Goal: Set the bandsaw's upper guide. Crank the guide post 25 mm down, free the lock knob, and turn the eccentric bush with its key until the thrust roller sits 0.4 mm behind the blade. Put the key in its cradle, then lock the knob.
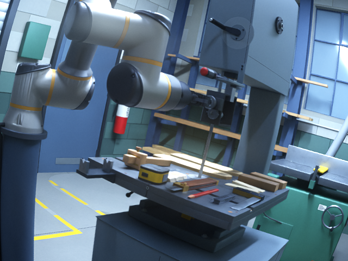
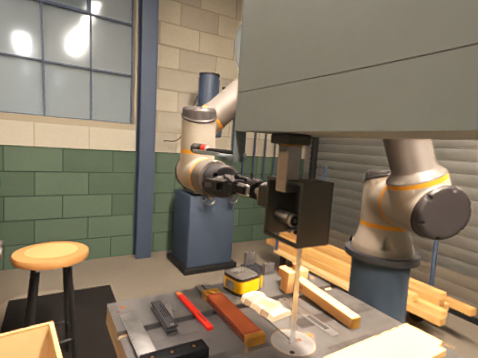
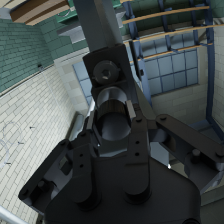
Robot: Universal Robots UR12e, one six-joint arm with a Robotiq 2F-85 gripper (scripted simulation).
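Note:
My gripper (image 3: 111, 114) reaches level against the side of the black upper guide block (image 1: 217, 105), which hangs on the guide post above the saw table. Between its fingers is the knurled, round lock knob (image 3: 112, 107) (image 1: 211, 101). Just beyond the knob sits the eccentric bush (image 3: 105, 72) with its hex socket. The red-handled key (image 1: 208, 72) rests high on the saw frame beside the guide post, and the empty key cradle (image 1: 94, 165) sits at the table's left end. The crank handle (image 1: 225, 28) is on the upper housing. The blade (image 1: 206, 150) runs down to the table. The gripper is closed on the lock knob.
A yellow tape measure (image 1: 153, 173), wooden blocks (image 1: 262, 181), a red pencil (image 1: 203, 193) and a square lie on the saw table. A second arm (image 2: 400, 210) stands behind the saw, and a timber rack (image 1: 196, 123) and a green machine (image 1: 306, 202) flank it.

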